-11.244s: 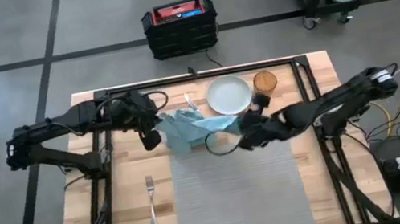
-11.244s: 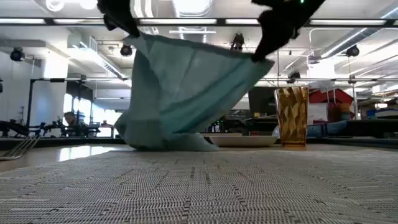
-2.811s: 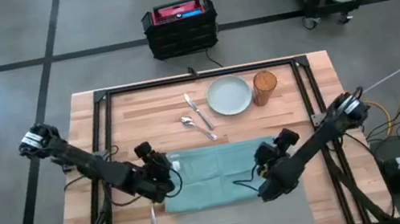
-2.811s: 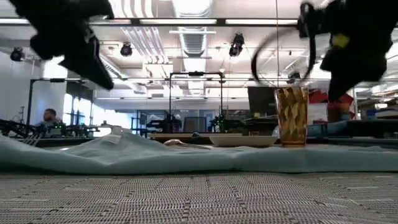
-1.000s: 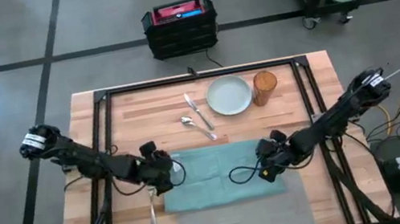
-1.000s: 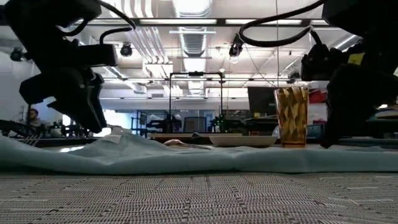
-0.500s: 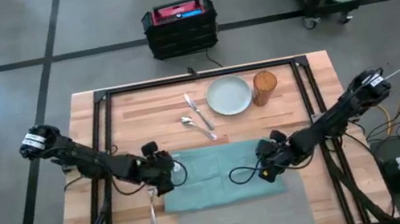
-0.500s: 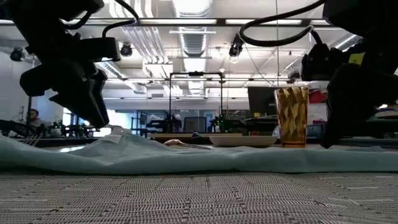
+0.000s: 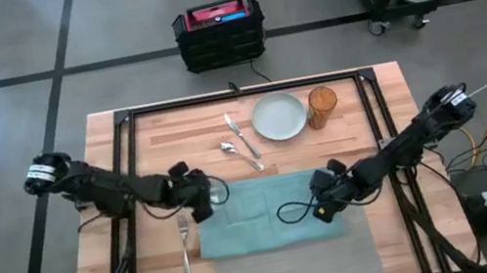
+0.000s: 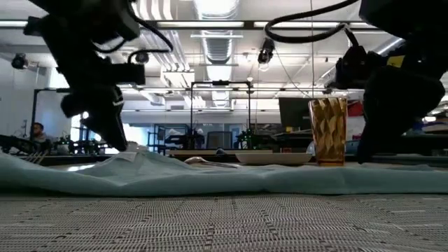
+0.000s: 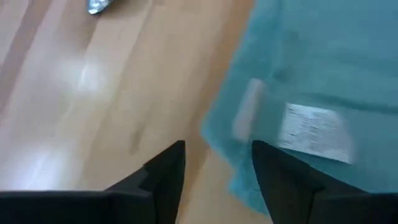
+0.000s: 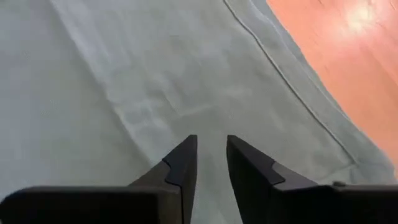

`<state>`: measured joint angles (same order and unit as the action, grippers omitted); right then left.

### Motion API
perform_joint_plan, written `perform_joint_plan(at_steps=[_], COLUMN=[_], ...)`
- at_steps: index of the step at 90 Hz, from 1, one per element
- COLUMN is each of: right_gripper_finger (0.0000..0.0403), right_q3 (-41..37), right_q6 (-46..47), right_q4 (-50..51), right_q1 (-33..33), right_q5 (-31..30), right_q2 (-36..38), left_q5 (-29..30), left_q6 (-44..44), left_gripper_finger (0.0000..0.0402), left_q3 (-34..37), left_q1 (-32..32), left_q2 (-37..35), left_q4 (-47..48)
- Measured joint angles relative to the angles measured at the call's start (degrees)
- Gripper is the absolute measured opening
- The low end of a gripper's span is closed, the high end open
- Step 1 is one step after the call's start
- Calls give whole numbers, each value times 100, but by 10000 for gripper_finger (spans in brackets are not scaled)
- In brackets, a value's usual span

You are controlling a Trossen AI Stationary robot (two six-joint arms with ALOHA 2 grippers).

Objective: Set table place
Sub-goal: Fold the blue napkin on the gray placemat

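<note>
A: While the napkin (image 9: 271, 212) is lying spread over the far part of the placemat (image 9: 293, 252), the high view is showing the left gripper (image 9: 204, 195) hanging over its left far corner and the right gripper (image 9: 323, 198) over its right side. Fork (image 9: 184, 243) is sitting on the table (image 9: 387, 103) just left of the napkin; knife (image 9: 241, 136), spoon (image 9: 239, 153), plate (image 9: 279, 115) and glass (image 9: 323, 106) are waiting at the far edge.

B: Low view?

A: Napkin (image 10: 210, 176) is lying flat along the mat (image 10: 224, 224), both arms are hanging above it, and the glass (image 10: 328, 131) and plate (image 10: 273, 158) are standing behind. A person is sitting far off in the room.

B: Left wrist?

A: Fingers (image 11: 166, 171) are standing spread with nothing between them, over the wood right at the napkin's tagged corner (image 11: 311, 81). A bit of silver, I can't tell which piece, is peeking in nearby.

B: Right wrist?

A: Fingers (image 12: 183, 163) are sitting close together, a thin gap left, nothing pinched, hovering over the cloth (image 12: 155, 81) near its hemmed edge.

B: Progress?

A: Early, I'm judging. The napkin is laid out folded in half but covering the plate's spot. The fork looks roughly placed. Plate, glass, knife and spoon are all waiting to come onto the mat.
</note>
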<state>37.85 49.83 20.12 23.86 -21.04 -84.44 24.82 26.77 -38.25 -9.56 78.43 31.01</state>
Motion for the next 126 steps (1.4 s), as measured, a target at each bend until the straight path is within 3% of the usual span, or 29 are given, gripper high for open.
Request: perform_joint_plan(at_steps=[18,41,51,76,98,112,119,126], right_gripper_finger=[53,40,37,33,32,31,26,19], right_q3=[-1,0,-2,279,326,316,315,315], right_q6=[-248,-397,-532,-1964,-1990,-1990,-2056,-2254], right_q4=[7,-24,-24,-199,-981,-1031,-1176,-1283], right_q1=[-50,-61,-36,2,-11,142,254,321], right_q5=[-3,2,68,113,208,251,254,251], right_q2=[0,11,58,300,253,99,-34,-188], left_q5=[-121,-1720,-1992,-2040,-2133,-2122,-1957,-1409], left_q6=[-517,-1008,-1009,-1070,-1258,-902,-772,-633], left_gripper_finger=[171,156,150,138,121,113,113,112], left_q3=[327,514,390,25,-837,-917,-877,-808], left_q1=[404,400,400,393,339,-200,-488,-689], left_q2=[4,15,15,-8,-22,-24,-24,-24], left_q4=[-618,-1593,-1578,-1266,5,75,112,405])
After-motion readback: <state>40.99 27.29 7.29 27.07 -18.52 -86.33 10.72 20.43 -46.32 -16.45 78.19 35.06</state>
